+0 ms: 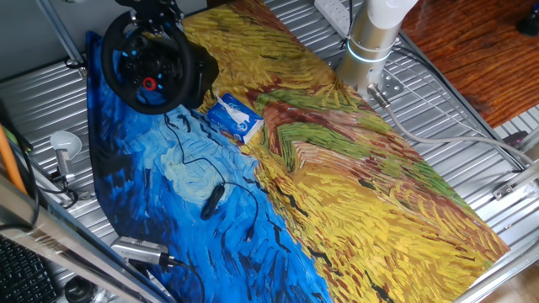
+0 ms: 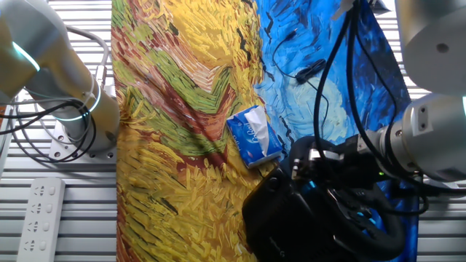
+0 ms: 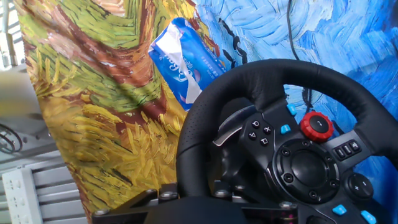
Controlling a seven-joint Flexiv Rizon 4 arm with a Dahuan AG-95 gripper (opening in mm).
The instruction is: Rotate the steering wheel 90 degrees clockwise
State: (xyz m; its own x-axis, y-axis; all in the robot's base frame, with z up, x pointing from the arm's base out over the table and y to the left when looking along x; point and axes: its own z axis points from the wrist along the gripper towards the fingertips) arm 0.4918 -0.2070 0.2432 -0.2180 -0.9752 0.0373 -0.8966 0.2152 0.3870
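The steering wheel point(image 1: 150, 69) is a black round racing wheel with a dark hub and a red knob point(image 1: 150, 83). It stands on its base at the far left corner of the painted cloth. My gripper point(image 1: 157, 15) is at the top of the rim, with a finger on each side of it, shut on the rim. In the hand view the thick rim point(image 3: 261, 73) runs down between my fingers at my gripper point(image 3: 194, 200), and the hub point(image 3: 306, 163) with the red knob point(image 3: 318, 125) lies to the right. In the other fixed view my gripper point(image 2: 324, 164) sits over the wheel point(image 2: 320, 218).
A small blue-white box point(image 1: 235, 118) lies just right of the wheel on the cloth; it also shows in the hand view point(image 3: 185, 59). A thin black cable with a small black pod point(image 1: 212, 201) runs across the blue part. The arm's base point(image 1: 370, 46) stands at the far right. A power strip point(image 2: 40, 215) lies off the cloth.
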